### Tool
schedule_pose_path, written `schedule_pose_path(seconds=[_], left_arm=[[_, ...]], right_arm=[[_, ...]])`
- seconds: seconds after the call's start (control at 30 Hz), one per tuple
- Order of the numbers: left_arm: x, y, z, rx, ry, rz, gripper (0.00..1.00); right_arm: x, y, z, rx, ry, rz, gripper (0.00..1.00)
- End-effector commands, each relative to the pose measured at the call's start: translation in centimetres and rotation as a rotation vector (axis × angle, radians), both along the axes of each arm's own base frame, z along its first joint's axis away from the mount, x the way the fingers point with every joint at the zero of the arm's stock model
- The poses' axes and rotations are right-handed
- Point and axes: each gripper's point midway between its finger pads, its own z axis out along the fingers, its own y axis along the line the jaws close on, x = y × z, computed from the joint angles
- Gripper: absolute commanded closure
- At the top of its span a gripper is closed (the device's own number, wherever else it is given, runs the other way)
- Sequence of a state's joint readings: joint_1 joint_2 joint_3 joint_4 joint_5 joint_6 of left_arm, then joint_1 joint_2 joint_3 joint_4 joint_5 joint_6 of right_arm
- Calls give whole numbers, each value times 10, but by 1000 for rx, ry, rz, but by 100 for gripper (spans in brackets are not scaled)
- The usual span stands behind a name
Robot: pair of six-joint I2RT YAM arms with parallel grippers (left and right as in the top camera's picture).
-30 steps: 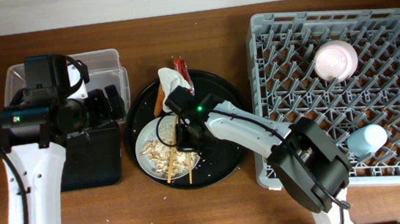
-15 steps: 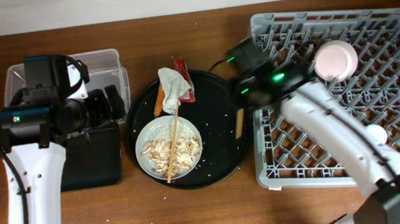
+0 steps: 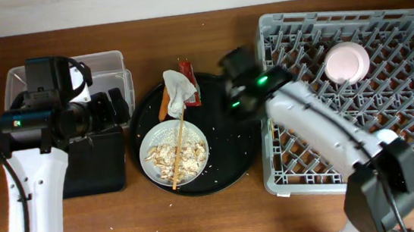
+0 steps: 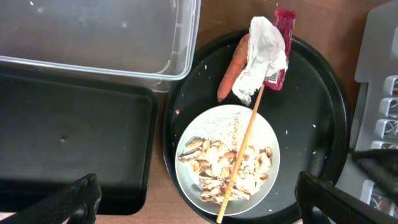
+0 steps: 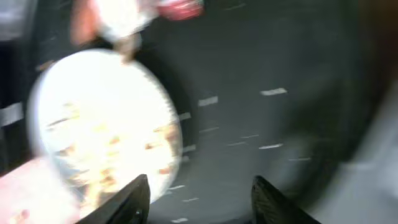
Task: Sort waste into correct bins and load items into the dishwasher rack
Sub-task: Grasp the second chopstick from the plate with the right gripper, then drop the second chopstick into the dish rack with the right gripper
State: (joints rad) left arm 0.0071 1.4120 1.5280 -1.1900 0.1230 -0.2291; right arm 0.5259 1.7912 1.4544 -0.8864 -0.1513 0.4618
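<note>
Seen from overhead, the left gripper [image 3: 113, 108] is held above the seam between the clear tub [image 3: 103, 65] and the black rectangular tray [image 3: 94, 169]. It is presumably kept there so that waste can be dropped into either bin. The right gripper [image 3: 234, 98] is poised over the right part of the round black tray [image 3: 226, 160], just beside the grey rack [image 3: 412, 35], and its arm crosses the rack's near wall. The pinkish bowl [image 3: 347, 63] is set among the pegs at the rack's far side, where it is judged to be kept from sliding. On the round tray, the plate [image 3: 195, 138] carries the food scraps [image 3: 169, 159]. One chopstick [image 3: 179, 147] is laid across the plate, and no second one can be made out. The napkin [image 3: 178, 90] and red wrapper [image 3: 188, 76] lie at the tray's far rim, with an orange carrot-like piece [image 3: 164, 105] beside them.

In the left wrist view, the fingers [image 4: 78, 196] are spread to the lower corners with nothing between them, so this pincer is released. The chopstick's upper end is seen touching the napkin's lower edge.

The right wrist view is heavily blurred. Two fingers [image 5: 138, 198] are made out well apart above the dark tray with nothing between them, so this pincer is also taken as released. The plate lies to their left, which suggests the chopstick is the next thing to be picked up.
</note>
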Motion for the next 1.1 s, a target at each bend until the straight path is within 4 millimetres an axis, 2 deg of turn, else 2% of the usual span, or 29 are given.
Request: schedule_pose_path(seconds=[0.0, 0.1, 0.17, 0.23, 0.3, 0.37, 0.47, 0.5, 0.57, 0.6, 0.7, 0.73, 0.83, 0.87, 0.9, 0.93, 0.97, 1.03, 1.07], left_arm=[[0, 1, 3, -2, -9, 8, 1], [0, 1, 3, -2, -9, 8, 1], [0, 1, 3, -2, -9, 8, 1], [0, 1, 3, -2, -9, 8, 1], [0, 1, 3, -2, -9, 8, 1], [0, 1, 3, -2, -9, 8, 1], [0, 1, 3, -2, -9, 8, 1], [0, 1, 3, -2, -9, 8, 1], [0, 1, 3, -2, -9, 8, 1], [0, 1, 3, -2, -9, 8, 1], [0, 1, 3, -2, -9, 8, 1], [0, 1, 3, -2, -9, 8, 1], [0, 1, 3, -2, -9, 8, 1], [0, 1, 3, -2, -9, 8, 1], [0, 1, 3, -2, -9, 8, 1], [0, 1, 3, -2, -9, 8, 1], [0, 1, 3, -2, -9, 8, 1], [0, 1, 3, -2, -9, 8, 1], [0, 1, 3, -2, -9, 8, 1]], right_arm=[[-31, 79, 3, 125, 26, -20, 55], [-39, 109, -29, 90, 33, -95, 55], [-35, 124, -49, 104, 35, -83, 55], [-25, 125, -70, 95, 40, -108, 59], [-19, 121, -78, 93, 46, -136, 61], [-14, 118, -91, 81, 57, -149, 72], [-13, 119, -94, 82, 56, -149, 84], [-12, 120, -94, 87, 51, -148, 84], [-13, 119, -95, 82, 56, -149, 76], [-12, 119, -95, 83, 56, -149, 77], [-13, 118, -98, 75, 60, -150, 96], [-13, 116, -98, 74, 69, -153, 96], [-9, 100, -78, 66, 60, -156, 96], [-4, 91, -49, 83, 13, -126, 96], [-1, 84, -30, 97, -20, -110, 96], [7, 64, 9, 113, -97, -76, 96], [13, 47, 30, 115, -144, -77, 96], [30, -19, 70, 64, -240, -142, 96], [37, -52, 79, 32, -260, -181, 96]])
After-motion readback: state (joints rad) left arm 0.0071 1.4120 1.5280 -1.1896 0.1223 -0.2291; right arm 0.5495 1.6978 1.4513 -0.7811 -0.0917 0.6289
